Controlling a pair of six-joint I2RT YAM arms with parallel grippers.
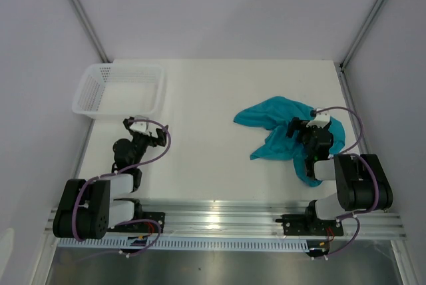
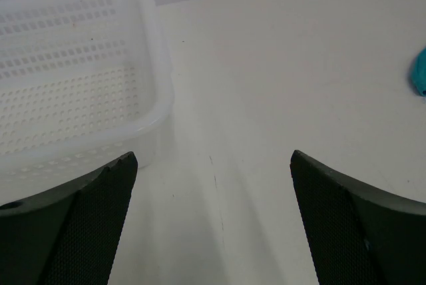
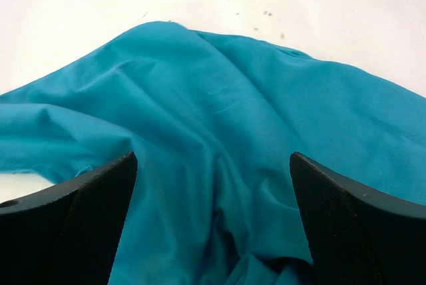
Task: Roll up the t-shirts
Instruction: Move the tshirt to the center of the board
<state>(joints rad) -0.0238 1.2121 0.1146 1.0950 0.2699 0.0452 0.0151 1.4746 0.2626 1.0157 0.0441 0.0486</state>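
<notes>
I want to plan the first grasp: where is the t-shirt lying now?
In the top view the t-shirt lies crumpled on the right half of the table, beneath the open right gripper, far from the basket at the far left corner.

Noted a white mesh basket at the far left corner of a white table, upright and open side up. Up close, found rows of small holes across its side wall and floor, with a smooth rounded rim. Spotted a thin dark scratch on the tabletop just beside it, and a few dark specks elsewhere. Made out a silver metal rail along the near edge. Saw plain pale walls behind, framed by two slanting grey posts.
</notes>
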